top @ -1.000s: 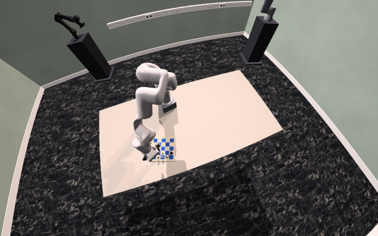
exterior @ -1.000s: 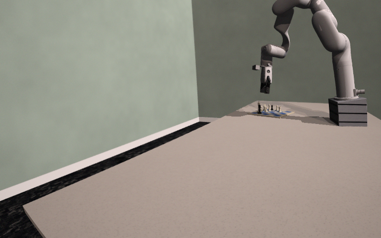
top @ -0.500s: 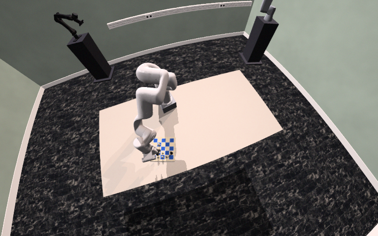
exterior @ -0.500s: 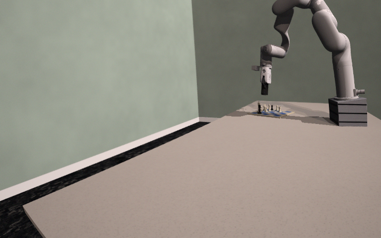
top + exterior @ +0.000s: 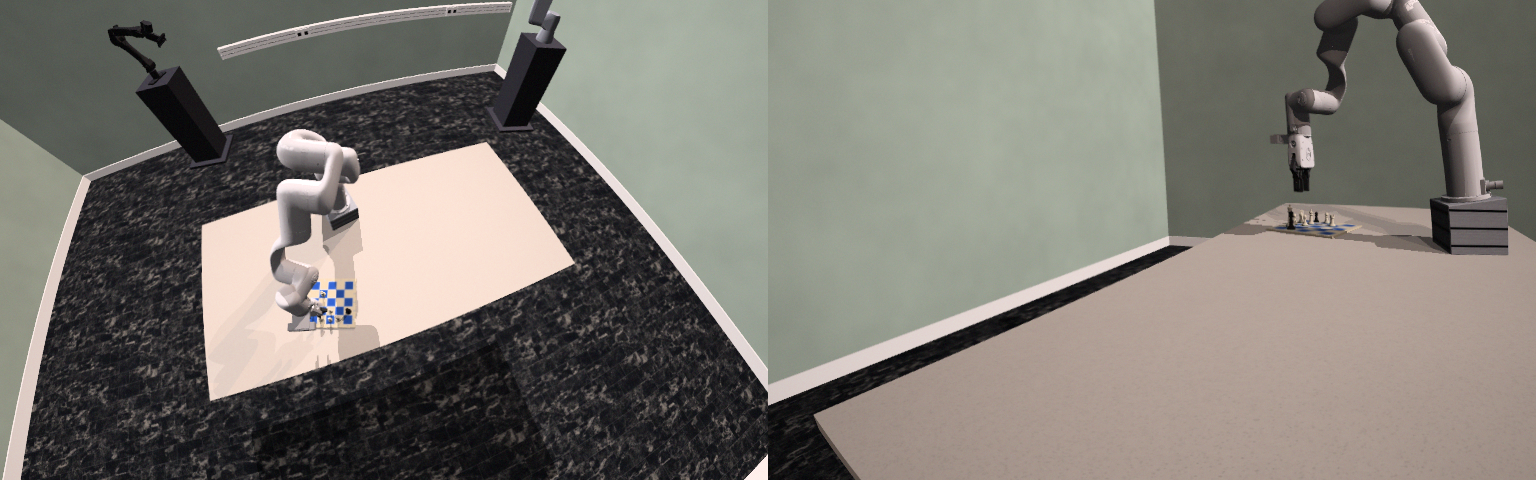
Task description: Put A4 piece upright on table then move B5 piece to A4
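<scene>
A small blue-and-cream chessboard (image 5: 334, 304) lies near the front edge of the table and shows far off in the exterior view (image 5: 1316, 228). Several black and white pieces stand upright on it, among them a tall black piece (image 5: 1290, 217) at the left end and white pieces (image 5: 1303, 217) beside it. The square labels are too small to read. My gripper (image 5: 1300, 187) points straight down and hangs well above the left part of the board. Its fingers stand partly closed with nothing between them. In the top view the gripper (image 5: 313, 310) sits over the board's left edge.
The arm's base block (image 5: 1470, 225) stands on the table behind the board. Two dark pedestals (image 5: 182, 114) (image 5: 526, 79) stand on the floor far from the table. The table stretches wide to the right of the board.
</scene>
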Robot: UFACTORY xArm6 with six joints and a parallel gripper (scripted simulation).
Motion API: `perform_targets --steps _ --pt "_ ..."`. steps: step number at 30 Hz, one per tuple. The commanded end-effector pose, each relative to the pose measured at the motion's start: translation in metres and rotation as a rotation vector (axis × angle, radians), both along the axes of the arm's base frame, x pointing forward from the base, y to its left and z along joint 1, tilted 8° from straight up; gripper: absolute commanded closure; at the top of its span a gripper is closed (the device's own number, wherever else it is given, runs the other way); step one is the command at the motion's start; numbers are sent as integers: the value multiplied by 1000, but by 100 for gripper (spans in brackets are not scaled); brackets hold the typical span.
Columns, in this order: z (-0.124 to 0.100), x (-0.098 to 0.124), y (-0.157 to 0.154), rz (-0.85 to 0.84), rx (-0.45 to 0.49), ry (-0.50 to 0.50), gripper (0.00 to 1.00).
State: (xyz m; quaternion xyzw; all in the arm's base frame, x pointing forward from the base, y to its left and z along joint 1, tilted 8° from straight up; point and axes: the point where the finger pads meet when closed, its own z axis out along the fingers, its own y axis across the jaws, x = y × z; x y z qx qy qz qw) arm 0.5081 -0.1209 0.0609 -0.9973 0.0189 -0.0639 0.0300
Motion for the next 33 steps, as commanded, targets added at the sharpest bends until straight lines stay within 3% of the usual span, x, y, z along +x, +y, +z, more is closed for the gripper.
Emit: perform_targets --steps 1,33 --pt "2 1 0 -4 -5 2 59" --pt "-13 4 0 -3 -4 3 59"
